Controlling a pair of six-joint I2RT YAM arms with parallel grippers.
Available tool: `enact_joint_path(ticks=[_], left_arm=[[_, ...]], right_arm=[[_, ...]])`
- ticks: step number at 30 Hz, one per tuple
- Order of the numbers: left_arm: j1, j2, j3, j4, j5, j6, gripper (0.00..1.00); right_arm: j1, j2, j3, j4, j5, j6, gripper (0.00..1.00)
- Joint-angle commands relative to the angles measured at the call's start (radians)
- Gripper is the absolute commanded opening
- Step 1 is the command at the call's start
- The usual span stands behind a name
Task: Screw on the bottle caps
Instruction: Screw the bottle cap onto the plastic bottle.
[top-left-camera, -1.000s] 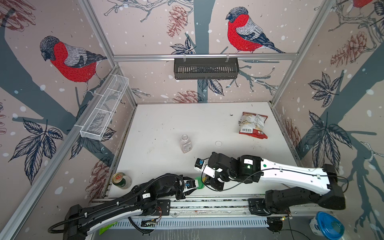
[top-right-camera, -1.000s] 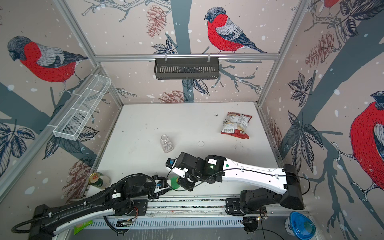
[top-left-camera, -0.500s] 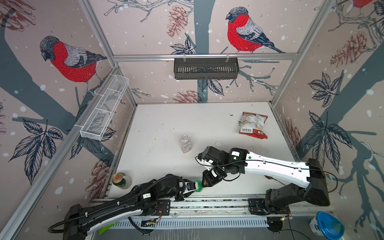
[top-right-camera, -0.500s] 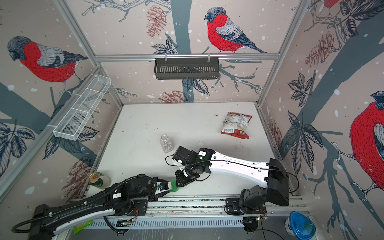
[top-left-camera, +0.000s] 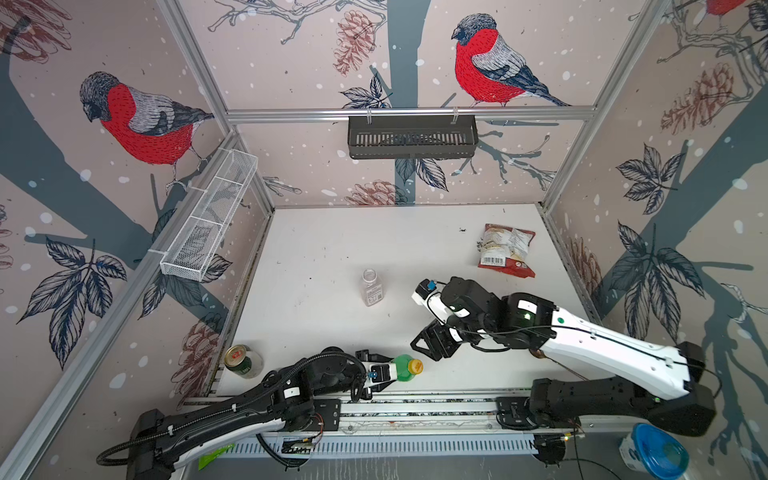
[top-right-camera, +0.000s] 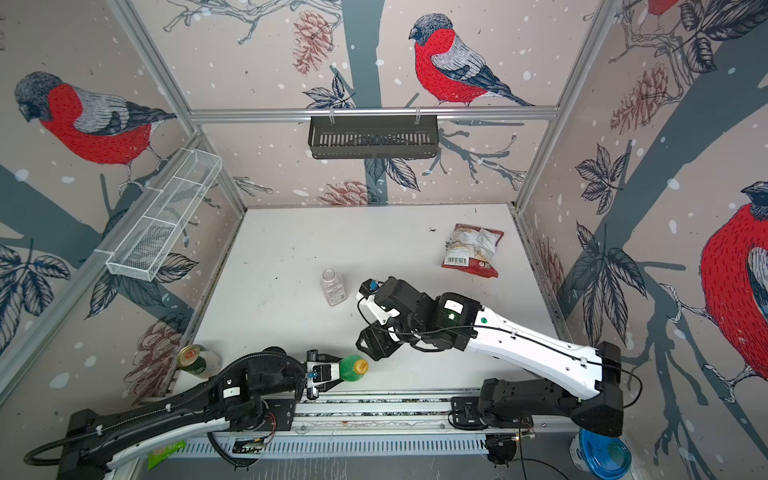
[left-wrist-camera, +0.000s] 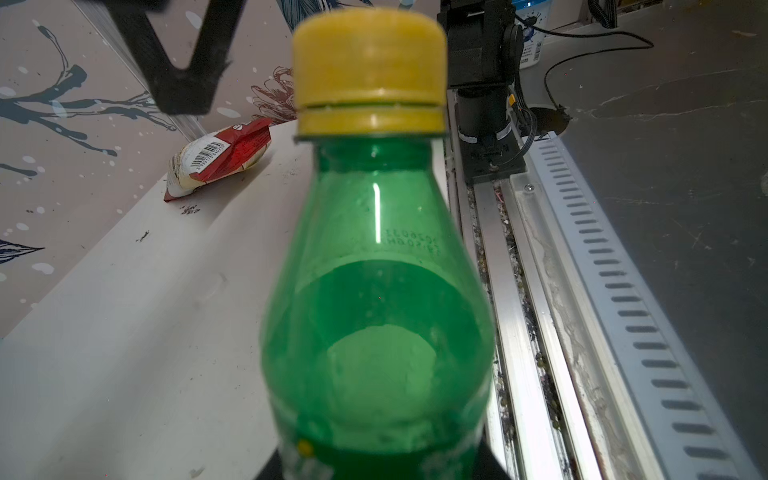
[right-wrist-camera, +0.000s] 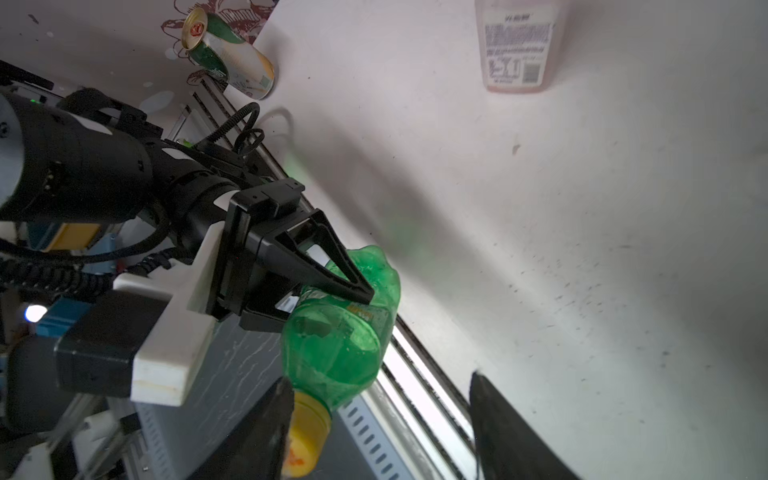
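The scuffed white table carries an uncapped clear bottle standing near its middle, a red-and-white snack packet lying flat toward two o'clock, and a green-and-gold can at its eight o'clock corner.

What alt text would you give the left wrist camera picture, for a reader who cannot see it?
A green bottle, very close, fills the middle of the picture, with a yellow cap on its neck. Behind it a red-and-white snack packet lies on the white table. A metal rail runs along the table's edge.
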Motion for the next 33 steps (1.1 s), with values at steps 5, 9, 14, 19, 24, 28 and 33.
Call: enact_joint_path(ticks=[5,9,14,19,24,28,33], left_arm=[[0.002,0.005,0.008,0.040,0.018,0.009,0.05],[0.002,0.009,0.008,0.040,0.017,0.008,0.05],[0.002,0.012,0.006,0.039,0.015,0.008,0.05],[0.002,0.014,0.006,0.042,0.016,0.008,0.05],[0.001,0.014,0.006,0.041,0.014,0.009,0.05],[0.002,0.010,0.006,0.040,0.010,0.009,0.05],[0.002,0.010,0.006,0.041,0.011,0.011,0.05]], right_arm=[[0.190,-0.068,0.014,-0.086,0.111,-0.477,0.67],[0.239,-0.024,0.040,-0.122,0.170,-0.550,0.65],[0.263,0.043,0.046,-0.110,0.239,-0.572,0.60],[0.264,0.098,0.075,-0.081,0.247,-0.565,0.56],[0.267,0.137,0.097,-0.087,0.251,-0.572,0.47],[0.269,0.138,0.081,-0.081,0.221,-0.564,0.36],[0.269,0.138,0.058,-0.035,0.228,-0.510,0.14]])
